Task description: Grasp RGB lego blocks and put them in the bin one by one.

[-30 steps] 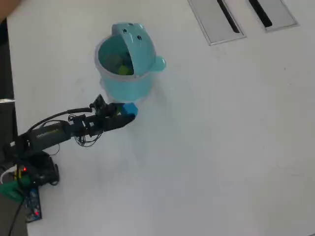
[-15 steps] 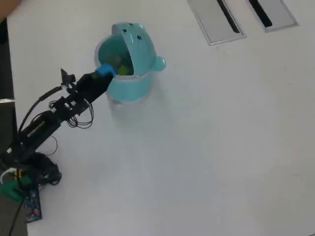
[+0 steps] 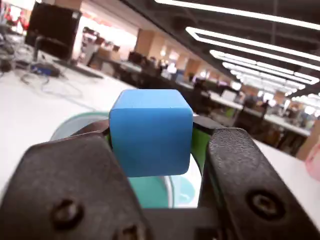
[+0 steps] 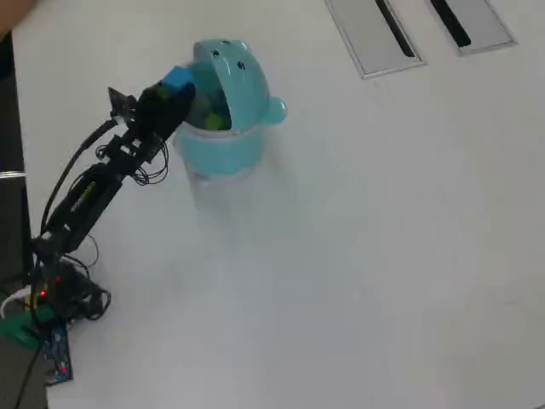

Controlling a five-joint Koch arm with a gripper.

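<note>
My gripper is shut on the light blue block, which fills the middle of the wrist view between the two black jaws. Overhead, the gripper holds the blue block over the left rim of the teal bin. The bin's domed lid is flipped up, with two small dots on it and a knob at the right. A yellow-green block lies inside the bin. Below the blue cube in the wrist view the bin's rim and teal inside show. No red block shows.
Two flat grey slotted panels lie at the table's far edge. The arm's base with its wires and board sits at the lower left. White tabletop spreads to the right of the bin.
The arm has lifted the blue block from the table in front of the bin, swung it left and up, and now holds it above the bin's left rim.
</note>
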